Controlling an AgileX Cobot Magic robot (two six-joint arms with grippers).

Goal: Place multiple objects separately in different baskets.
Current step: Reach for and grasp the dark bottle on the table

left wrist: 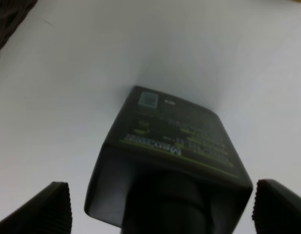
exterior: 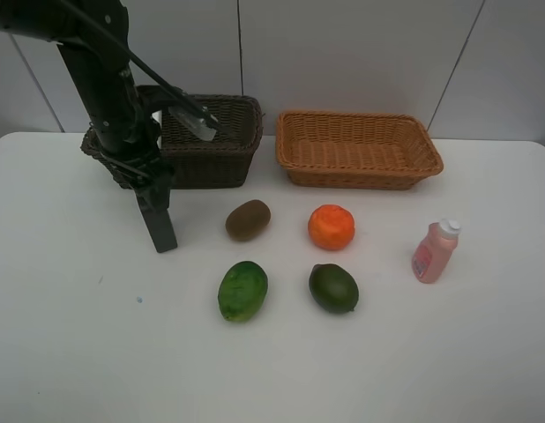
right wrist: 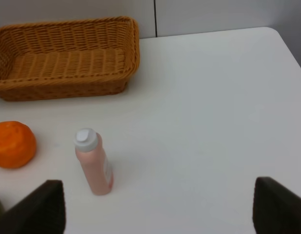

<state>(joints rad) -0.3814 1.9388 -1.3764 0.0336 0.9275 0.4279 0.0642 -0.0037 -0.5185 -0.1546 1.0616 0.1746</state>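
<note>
From the exterior high view, the white table (exterior: 70, 352) lies bare across the left side and along the whole lower band of the frame, so I have room there. Its far edge runs just behind the baskets.

At the left, my left pincer (left wrist: 162, 214) is spread wide around the dark green rectangular bottle (exterior: 162, 227), which stands on the table. In the wrist view there is a gap on each side between the fingers (left wrist: 46, 209) and the bottle.

Behind it, at upper left, sits the deep dark brown wicker basket (exterior: 221, 152), then to its right the shallow orange-tan wicker basket (exterior: 359, 152), close together but apart.

Below them I count four fruits, none touching: a brown kiwi (exterior: 248, 219), an orange (exterior: 331, 226), a lighter green oval fruit (exterior: 242, 290) and a darker green oval fruit (exterior: 333, 287).

Right of those, well apart, the small pink bottle (exterior: 436, 251) stands upright.

That makes two baskets and two bottles.

My right pincer (right wrist: 160, 209) is spread, with nothing between its fingers.
</note>
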